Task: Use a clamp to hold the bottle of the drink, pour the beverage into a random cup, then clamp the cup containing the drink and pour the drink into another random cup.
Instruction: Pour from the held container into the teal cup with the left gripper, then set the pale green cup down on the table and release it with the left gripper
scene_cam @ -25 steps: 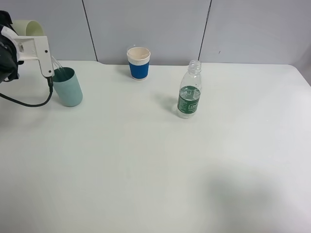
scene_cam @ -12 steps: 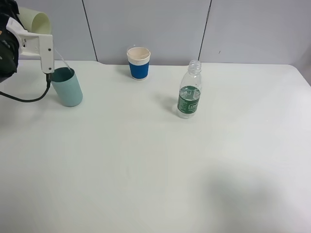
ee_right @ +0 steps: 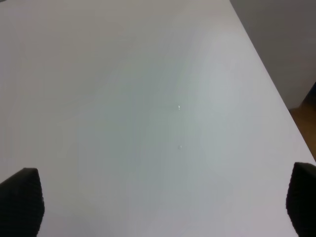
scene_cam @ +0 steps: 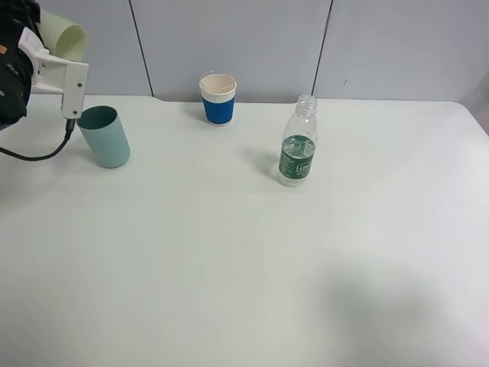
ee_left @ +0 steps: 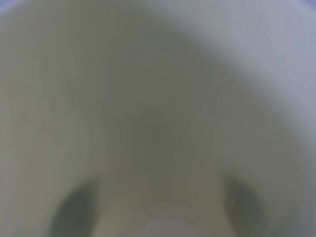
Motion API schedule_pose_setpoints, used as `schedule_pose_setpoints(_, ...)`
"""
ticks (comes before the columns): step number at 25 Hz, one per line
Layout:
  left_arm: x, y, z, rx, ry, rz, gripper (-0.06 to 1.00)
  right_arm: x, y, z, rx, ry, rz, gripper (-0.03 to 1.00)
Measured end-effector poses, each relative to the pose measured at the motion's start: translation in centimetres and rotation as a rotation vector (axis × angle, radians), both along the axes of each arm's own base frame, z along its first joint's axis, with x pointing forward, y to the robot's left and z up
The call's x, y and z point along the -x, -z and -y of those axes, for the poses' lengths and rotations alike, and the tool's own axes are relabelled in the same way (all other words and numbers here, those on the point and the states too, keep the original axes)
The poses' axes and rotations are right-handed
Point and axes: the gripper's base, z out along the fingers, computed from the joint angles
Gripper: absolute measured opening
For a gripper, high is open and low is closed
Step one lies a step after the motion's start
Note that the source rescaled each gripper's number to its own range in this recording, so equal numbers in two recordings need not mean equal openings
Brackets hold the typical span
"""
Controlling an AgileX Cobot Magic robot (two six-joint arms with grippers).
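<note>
The pale cream cup (scene_cam: 59, 36) hangs in the air at the far left of the scene, tipped on its side with its open mouth facing right, above and just left of the teal cup (scene_cam: 104, 136). The left gripper (scene_cam: 42, 57) is clamped around it; in the left wrist view the cup's blurred pale wall (ee_left: 158, 113) fills the whole picture, with 2 dark finger shapes (ee_left: 74, 210) at either side of its base. No stream shows between the 2 cups.

The teal cup stands upright on the white table (scene_cam: 244, 267) at the far left, just right of the gripper's white housing. Further right along the far edge stands a blue cup (scene_cam: 218, 99) with a white rim, also upright. Right of that and a little nearer is the clear bottle (scene_cam: 297, 142), uncapped, with a green label and some liquid in its lower part.

The right gripper (ee_right: 160, 202) shows only in its wrist view, its 2 dark fingertips (ee_right: 20, 200) spread wide apart over bare table near the right-hand edge, holding nothing.
</note>
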Motion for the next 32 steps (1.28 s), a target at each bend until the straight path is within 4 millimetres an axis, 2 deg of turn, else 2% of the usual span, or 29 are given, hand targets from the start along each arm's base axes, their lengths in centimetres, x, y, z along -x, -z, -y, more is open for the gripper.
schedule_pose_setpoints(3,0.2,0.2,-0.5,0.078,-0.049,0.000,0.03,0.0,0.0,0.0,0.000,0.000,0.000,1.00)
schedule_pose_setpoints(6,0.4,0.8,-0.6,0.233,-0.098,0.002,0.03,0.0,0.0,0.0,0.000,0.000,0.000,1.00)
schedule_pose_setpoints(12,0.8,1.6,0.3,0.557,-0.123,0.023,0.03,0.0,0.0,0.0,0.000,0.000,0.000,1.00)
schedule_pose_setpoints(17,1.6,1.3,1.3,0.707,-0.085,0.068,0.03,0.0,0.0,0.0,0.000,0.000,0.000,1.00)
schedule_pose_setpoints(27,5.7,-1.6,1.4,0.997,0.068,0.207,0.03,0.0,0.0,0.0,0.000,0.000,0.000,1.00)
schedule_pose_setpoints(32,8.2,-1.7,1.2,1.203,0.125,0.217,0.03,0.0,0.0,0.0,0.000,0.000,0.000,1.00)
